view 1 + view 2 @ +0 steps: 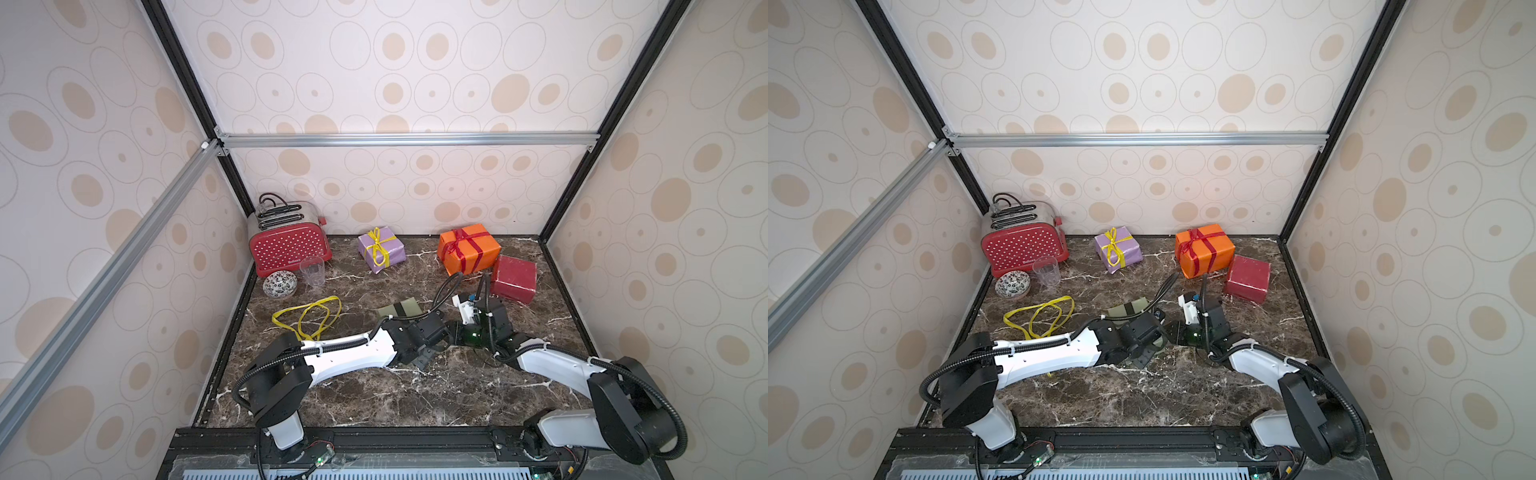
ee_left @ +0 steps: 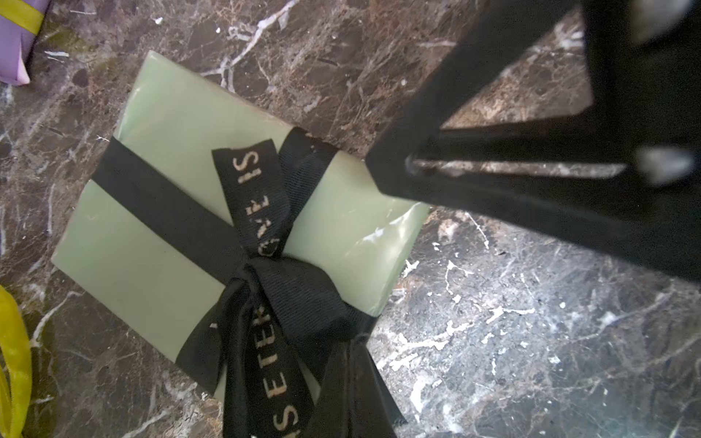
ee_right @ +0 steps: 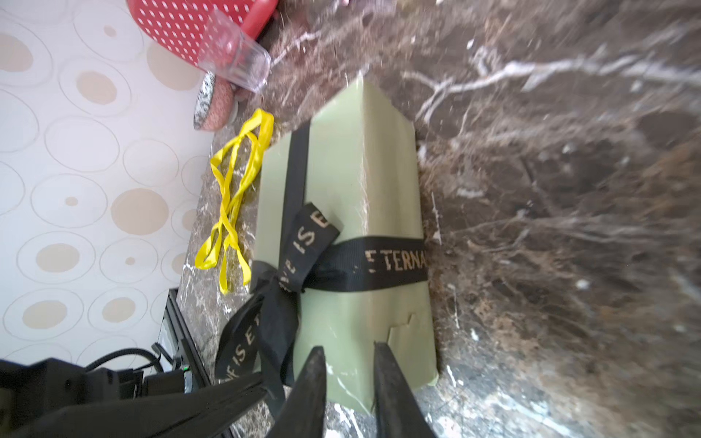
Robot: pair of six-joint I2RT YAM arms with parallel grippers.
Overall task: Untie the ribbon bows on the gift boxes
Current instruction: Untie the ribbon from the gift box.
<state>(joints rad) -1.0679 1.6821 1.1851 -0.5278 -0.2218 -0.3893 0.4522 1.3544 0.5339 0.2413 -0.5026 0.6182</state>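
L claw (image 3: 261,383) is pinching black ribbon (image 3: 379,265). Green box (image 3: 360,170) corner is sitting between R claw (image 3: 349,347) fingers (squeezing? can't tell).

The slightly parted right tool (image 3: 348,348) sits at the end of the olive box (image 3: 337,170) with black ribbon (image 3: 379,265).

toaster (image 1: 289,245) back-left | cup (image 1: 312,271) and bowl (image 1: 279,284) before it | loose ribbon (image 3: 263,140) before bowl | largest box (image 1: 463,262) back-right
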